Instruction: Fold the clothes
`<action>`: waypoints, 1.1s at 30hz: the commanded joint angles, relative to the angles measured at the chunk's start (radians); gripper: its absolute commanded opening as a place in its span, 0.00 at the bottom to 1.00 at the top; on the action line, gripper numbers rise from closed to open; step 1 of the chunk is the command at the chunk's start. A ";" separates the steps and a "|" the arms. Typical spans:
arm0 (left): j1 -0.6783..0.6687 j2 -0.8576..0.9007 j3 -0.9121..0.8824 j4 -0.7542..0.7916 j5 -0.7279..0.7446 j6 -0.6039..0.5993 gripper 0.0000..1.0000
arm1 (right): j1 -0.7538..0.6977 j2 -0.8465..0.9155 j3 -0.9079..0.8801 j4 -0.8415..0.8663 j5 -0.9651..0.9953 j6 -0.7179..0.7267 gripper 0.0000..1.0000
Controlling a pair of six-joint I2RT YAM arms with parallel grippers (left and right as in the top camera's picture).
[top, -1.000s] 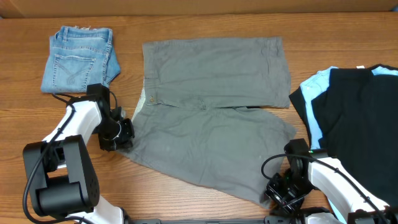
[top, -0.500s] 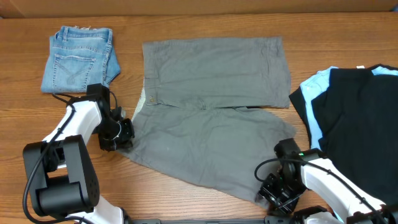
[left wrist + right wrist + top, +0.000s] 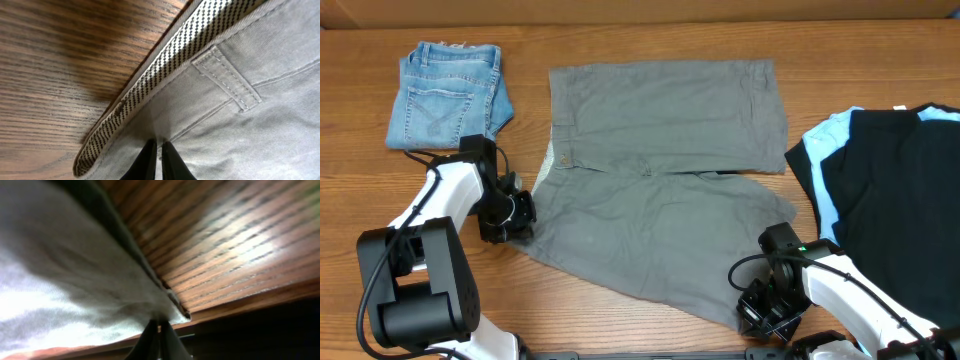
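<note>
grey shorts [image 3: 660, 215] | waistband [image 3: 165, 65] in left jaws | hem [image 3: 145, 275] in right jaws

The left arm is bent at the left side of the grey shorts [image 3: 660, 180], with its white forearm angled toward the waistband. The left gripper [image 3: 518, 214] is set at the near end of that waistband. In the left wrist view its fingers [image 3: 146, 160] are pressed together with the shorts' cloth pinched between them. The right arm is stretched toward the near right corner of the shorts. The right gripper [image 3: 752, 312] is placed at that hem corner, and its fingers [image 3: 149, 341] are clamped on the hem edge.
</note>
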 commanded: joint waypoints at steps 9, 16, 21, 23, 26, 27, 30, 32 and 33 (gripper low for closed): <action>0.001 0.002 0.017 0.000 0.012 0.005 0.07 | 0.005 -0.035 0.121 -0.087 0.088 -0.049 0.04; 0.001 0.002 0.017 -0.003 0.013 0.005 0.06 | 0.005 -0.038 0.134 -0.134 0.132 -0.018 0.22; 0.001 0.002 0.017 0.002 0.013 0.005 0.06 | 0.005 -0.027 0.087 -0.116 0.146 0.030 0.49; 0.001 0.002 0.017 0.001 0.013 0.005 0.07 | 0.005 -0.006 0.055 -0.085 0.137 0.031 0.56; 0.001 0.002 0.017 0.001 0.013 0.005 0.07 | 0.005 0.041 0.023 -0.027 0.093 0.032 0.52; 0.001 0.002 0.017 0.001 0.013 0.005 0.07 | 0.005 0.054 0.024 -0.030 0.089 0.038 0.50; 0.001 0.002 0.017 0.001 0.012 0.017 0.07 | 0.005 0.061 0.024 -0.031 0.086 0.034 0.35; 0.001 0.002 0.017 0.003 0.013 0.017 0.07 | 0.005 0.061 0.024 -0.031 0.086 0.034 0.33; 0.001 0.002 0.017 0.004 0.013 0.016 0.07 | 0.005 0.061 0.024 -0.031 0.086 0.034 0.33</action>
